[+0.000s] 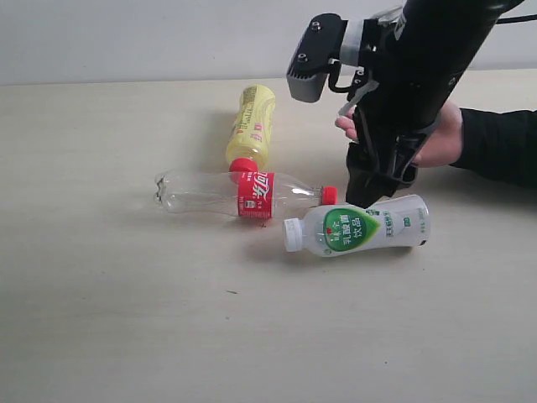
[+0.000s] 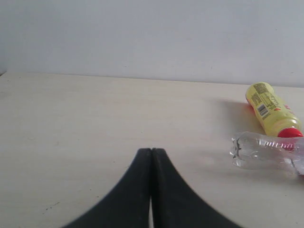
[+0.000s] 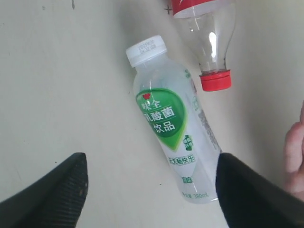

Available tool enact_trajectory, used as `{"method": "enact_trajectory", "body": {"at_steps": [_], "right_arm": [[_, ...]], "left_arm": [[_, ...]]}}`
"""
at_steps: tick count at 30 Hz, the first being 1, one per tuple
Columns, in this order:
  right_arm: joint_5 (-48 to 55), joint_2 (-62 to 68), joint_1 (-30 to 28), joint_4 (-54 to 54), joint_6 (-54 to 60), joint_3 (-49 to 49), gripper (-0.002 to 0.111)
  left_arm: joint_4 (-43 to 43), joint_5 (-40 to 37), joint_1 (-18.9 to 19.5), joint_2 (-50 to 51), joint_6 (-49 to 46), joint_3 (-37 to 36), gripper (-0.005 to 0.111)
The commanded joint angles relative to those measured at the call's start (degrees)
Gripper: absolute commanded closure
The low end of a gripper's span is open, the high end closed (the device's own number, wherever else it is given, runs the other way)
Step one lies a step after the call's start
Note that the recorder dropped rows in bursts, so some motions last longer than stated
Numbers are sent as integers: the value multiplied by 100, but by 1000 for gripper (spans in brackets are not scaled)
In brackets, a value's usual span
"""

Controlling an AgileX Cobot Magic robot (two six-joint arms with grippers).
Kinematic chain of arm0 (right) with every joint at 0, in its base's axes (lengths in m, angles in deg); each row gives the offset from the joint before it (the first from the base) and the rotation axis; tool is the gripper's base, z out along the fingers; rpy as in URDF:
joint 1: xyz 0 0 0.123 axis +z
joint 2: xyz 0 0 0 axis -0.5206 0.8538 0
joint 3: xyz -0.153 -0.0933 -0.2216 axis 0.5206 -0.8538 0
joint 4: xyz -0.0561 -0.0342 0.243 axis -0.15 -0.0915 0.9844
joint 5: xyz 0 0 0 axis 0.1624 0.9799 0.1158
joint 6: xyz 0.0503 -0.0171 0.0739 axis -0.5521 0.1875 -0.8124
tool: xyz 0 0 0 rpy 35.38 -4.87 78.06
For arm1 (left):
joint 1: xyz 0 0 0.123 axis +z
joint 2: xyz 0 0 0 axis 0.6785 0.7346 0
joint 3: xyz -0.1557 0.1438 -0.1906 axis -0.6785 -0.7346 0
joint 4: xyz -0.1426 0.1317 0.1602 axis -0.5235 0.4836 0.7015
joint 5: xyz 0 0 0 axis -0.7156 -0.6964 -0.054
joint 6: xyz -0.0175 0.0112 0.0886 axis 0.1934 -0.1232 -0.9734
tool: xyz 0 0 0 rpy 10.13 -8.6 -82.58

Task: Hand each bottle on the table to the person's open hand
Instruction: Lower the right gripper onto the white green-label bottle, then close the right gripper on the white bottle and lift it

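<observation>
Table (image 1: 101, 319): we count three bottles on it, all lying on their sides.

Yellow bottle (image 1: 254, 124): farthest back. Its red cap lies right against the clear bottle's side.

Clear bottle (image 1: 210, 193): red label, with its red cap pointing to the right in the exterior view. The cap is just beside the white bottle's shoulder.

White bottle (image 1: 361, 227): green label, with its white cap pointing left. It is nearest the front and lies directly under the right gripper.

Right gripper (image 3: 149, 164): we find its jaws spread wide, one on either side of the white bottle's base end. It holds nothing.

Hand (image 1: 445, 134): bare, in a black sleeve, and largely hidden behind the right arm. It is near the white bottle.

Left gripper (image 2: 151, 154): we find its jaws pressed together and empty. It is over bare table, well apart from the bottles.
</observation>
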Motion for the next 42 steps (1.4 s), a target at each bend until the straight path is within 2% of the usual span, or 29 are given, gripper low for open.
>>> {"method": "enact_trajectory", "body": {"at_steps": [1, 5, 13, 32, 42], "right_arm": [[-43, 64, 15, 319, 51, 40, 36], [-77, 64, 15, 626, 37, 40, 36], [-62, 155, 15, -231, 49, 29, 36], [-985, 239, 15, -946, 403, -662, 36], [-1166, 793, 15, -969, 403, -662, 36]], "left_arm": [[14, 8, -26, -39, 10, 3, 107], [14, 8, -26, -39, 10, 3, 107], [14, 8, -26, -39, 10, 3, 107], [14, 8, -26, -39, 10, 3, 107], [14, 8, -26, -39, 10, 3, 107]]}}
